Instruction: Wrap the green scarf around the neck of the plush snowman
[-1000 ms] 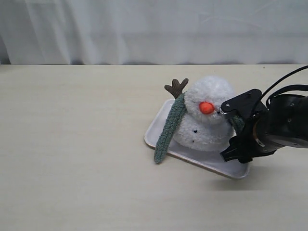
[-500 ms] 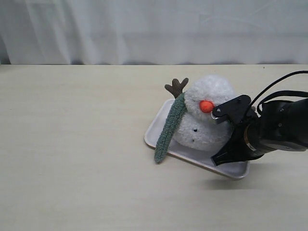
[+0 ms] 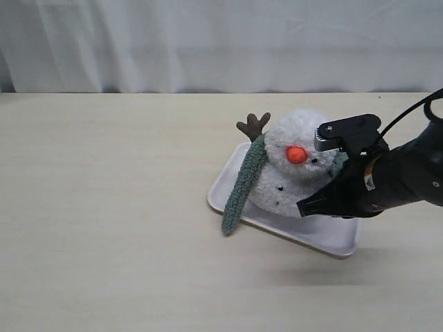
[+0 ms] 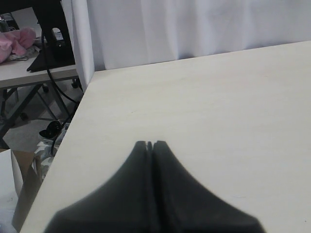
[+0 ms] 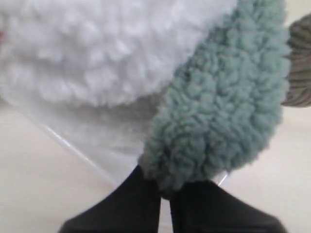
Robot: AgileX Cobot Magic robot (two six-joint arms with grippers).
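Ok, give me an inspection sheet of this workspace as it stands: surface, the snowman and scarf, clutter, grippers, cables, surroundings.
Surface: pale wood-grain table, carrying only a white rectangular plastic tray.
Job's things: fluffy white plush snowman sits on the tray; long grey-green fuzzy scarf comes down either side of its neck, one end hanging over the tray's rim, not crossed in front.
Clutter: nothing seen.
Grippers: right gripper shut on the scarf's other end; left gripper shut, empty, over bare table.
Cables: black cable on the right arm; more beside the table.
Surroundings: white curtain; side table with a pink plush item.
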